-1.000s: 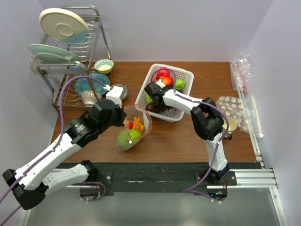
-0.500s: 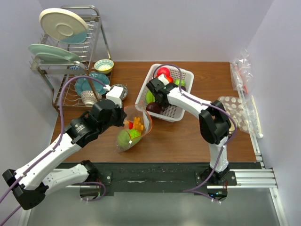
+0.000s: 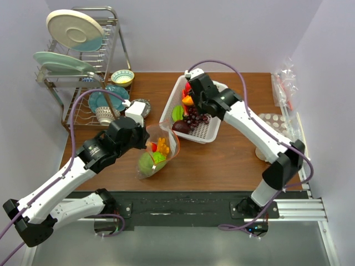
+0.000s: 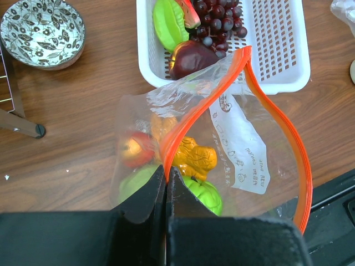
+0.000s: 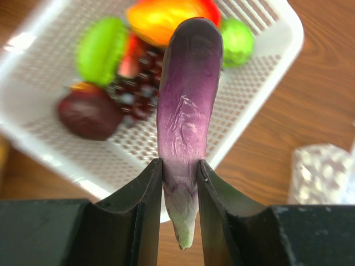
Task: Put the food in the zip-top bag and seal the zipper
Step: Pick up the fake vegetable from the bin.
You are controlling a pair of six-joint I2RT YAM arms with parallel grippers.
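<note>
Saw the right gripper come up out of the white basket within the last second and swing toward the basket's 12 o'clock end, elbow thrown out to 4 o'clock. Found both fingers clamped on the pale stem end of a purple eggplant, sticking straight out past the fingertips with the basket below it. Could not make out the eggplant from the top view, hidden under the wrist.

Spotted the zip-top bag lying on the wooden table at 7 o'clock from the basket, same place as a second before, mouth gaping wide. Traced the orange-red zipper unsealed, looping round that open mouth with its peak near the basket wall. Caught the left gripper pinched tight on the zipper at the bag's 9 o'clock side, lifting that lip off the table.

Counted inside the bag an orange piece, a green fruit and a red-yellow fruit. Noted dark grapes, a dark red fruit and a green piece in the basket.

Picked out a patterned bowl at 10 o'clock from the bag, and a dish rack with plates beyond it at the table's 10 o'clock corner.
</note>
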